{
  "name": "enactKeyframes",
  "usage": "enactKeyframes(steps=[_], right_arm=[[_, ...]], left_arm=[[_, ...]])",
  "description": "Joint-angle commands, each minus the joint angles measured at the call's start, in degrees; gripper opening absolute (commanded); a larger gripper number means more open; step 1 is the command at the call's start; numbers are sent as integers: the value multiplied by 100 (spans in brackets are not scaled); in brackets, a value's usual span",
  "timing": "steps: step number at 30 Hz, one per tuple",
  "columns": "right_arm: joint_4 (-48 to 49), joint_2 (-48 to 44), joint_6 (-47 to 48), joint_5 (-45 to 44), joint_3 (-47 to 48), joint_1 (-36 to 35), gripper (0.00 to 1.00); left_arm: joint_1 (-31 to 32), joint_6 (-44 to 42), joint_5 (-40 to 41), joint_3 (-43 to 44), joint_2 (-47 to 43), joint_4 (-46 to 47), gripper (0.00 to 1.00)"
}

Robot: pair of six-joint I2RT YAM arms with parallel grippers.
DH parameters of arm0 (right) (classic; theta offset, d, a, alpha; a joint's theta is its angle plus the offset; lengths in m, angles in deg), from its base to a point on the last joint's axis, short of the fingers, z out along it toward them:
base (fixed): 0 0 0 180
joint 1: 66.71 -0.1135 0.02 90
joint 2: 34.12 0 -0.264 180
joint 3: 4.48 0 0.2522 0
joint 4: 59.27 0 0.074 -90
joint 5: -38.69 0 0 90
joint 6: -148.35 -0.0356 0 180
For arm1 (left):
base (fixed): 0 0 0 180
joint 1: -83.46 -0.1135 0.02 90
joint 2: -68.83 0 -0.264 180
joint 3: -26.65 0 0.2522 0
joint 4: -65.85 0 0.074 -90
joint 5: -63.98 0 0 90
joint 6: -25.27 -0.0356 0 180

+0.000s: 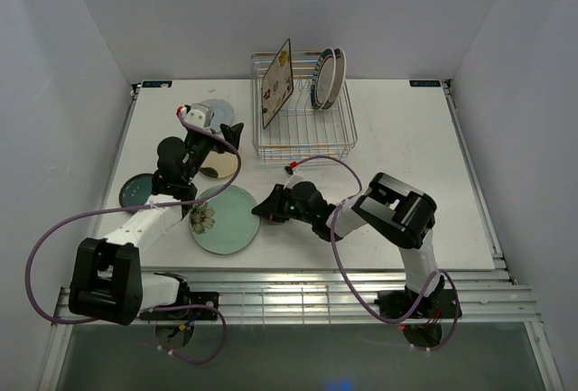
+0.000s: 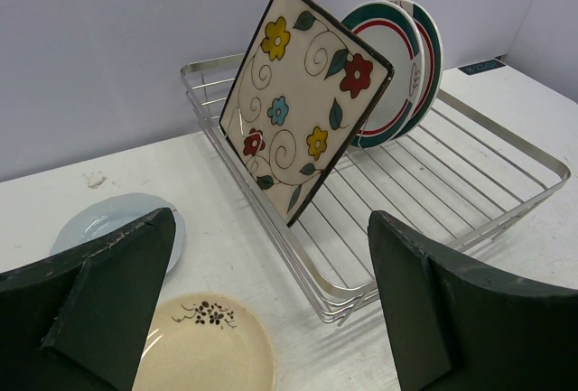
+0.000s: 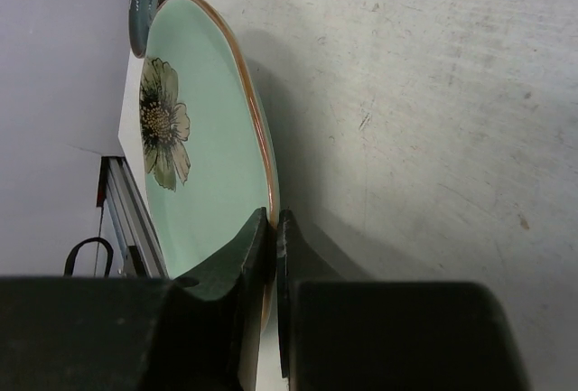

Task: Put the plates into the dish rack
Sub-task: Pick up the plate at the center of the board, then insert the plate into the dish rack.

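Pinching the 3 o'clock edge of the large pale green plate [image 1: 226, 219] with the right gripper [image 1: 262, 209], as seen from above. In the right wrist view, closed to a sliver, fingers [image 3: 226, 265] either side of the plate's orange-brown rim and nothing else between them. Cannot tell whether that edge is raised off the table [image 1: 406, 156] or lying flat. Painted flower [image 1: 203, 218] over at the plate's 9 o'clock side, well away from the grip.

Holding nothing with the left gripper [image 1: 224, 136]. Spread wide in the left wrist view, touching nothing, and hovering over the far edge of the small cream plate [image 2: 208, 346], with the small blue-grey plate [image 2: 99, 219] just beyond at 11 o'clock of it.

Out at 10 o'clock of the green plate, near it on the table, the small dark teal plate [image 1: 137, 190].

At 12 o'clock of the table, the wire dish rack [image 1: 304, 143]. Loaded in it, on edge:
- the square floral plate [image 2: 302, 93] at the 9 o'clock end, leaning back
- two white plates with teal and red rims [image 2: 397, 66] at the far 1 o'clock corner, stacked face to back and touching each other

Between the floral plate and the rimmed pair, only a small gap at the top. Near half of the rack floor bare wire.
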Motion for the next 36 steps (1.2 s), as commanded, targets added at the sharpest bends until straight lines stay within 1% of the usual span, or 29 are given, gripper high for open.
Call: enactKeyframes(steps=[1,10,21,36], right_arm=[[325,-456,316,-214,-89,-28,8],[237,-720,395,-223,-195,-28,8],[158,-1045,413,-12,-177,-2,8],[-62,-1695,633,-109,-335,95,8]], left_arm=[[30,26,-15,-43,-180,86,98],[30,26,-15,-34,-154,86,98],[30,17,-6,-34,-189,86,98],[21,8,-6,-52,-233,86,98]])
